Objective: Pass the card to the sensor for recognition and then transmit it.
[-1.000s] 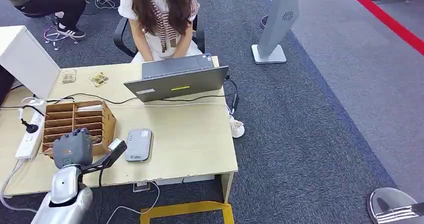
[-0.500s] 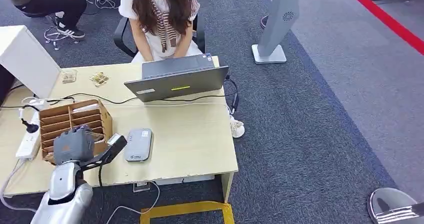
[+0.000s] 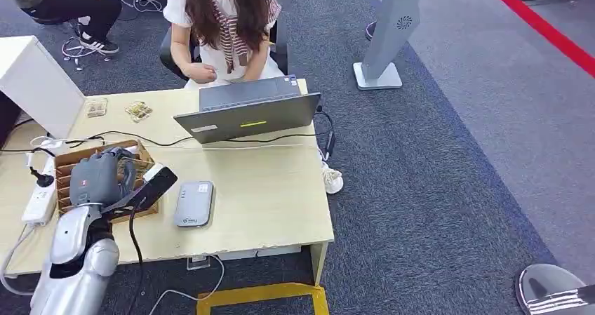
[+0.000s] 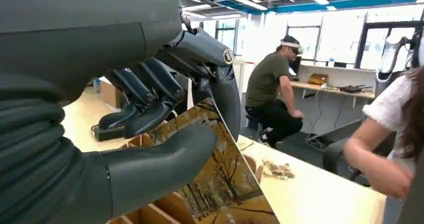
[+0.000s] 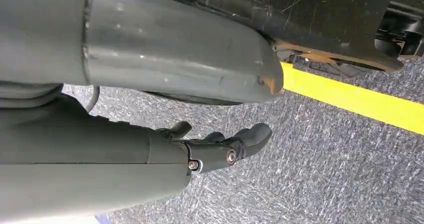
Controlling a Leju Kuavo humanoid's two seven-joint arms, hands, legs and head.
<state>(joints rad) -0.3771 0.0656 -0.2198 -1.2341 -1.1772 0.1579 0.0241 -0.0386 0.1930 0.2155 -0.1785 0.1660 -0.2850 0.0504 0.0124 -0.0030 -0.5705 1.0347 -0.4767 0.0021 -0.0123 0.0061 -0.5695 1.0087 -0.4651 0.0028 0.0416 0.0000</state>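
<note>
While left hand (image 3: 98, 177) hangs over the rack (image 3: 67, 162), it grips the card (image 4: 220, 181).
Left arm bent, silver forearm rising from below at the desk's (image 3: 266, 203) near left corner, hand raised above the wooden rack, back of hand up. Card pinched between thumb (image 4: 160, 159) on its picture face and dark fingers (image 4: 150, 97) curled over its upper edge; card tilted, autumn-tree print showing, one corner sticking out past the fingers. Rack slots under the hand: contents cannot tell. Sensor (image 3: 194, 203), a grey flat box, lies on the desk just beside the rack, apart from the card. Laptop (image 3: 247, 115) further back, person (image 3: 223, 20) seated behind it. Right hand (image 5: 220, 149) hangs over carpet, fingers loosely curled, holding nothing.
</note>
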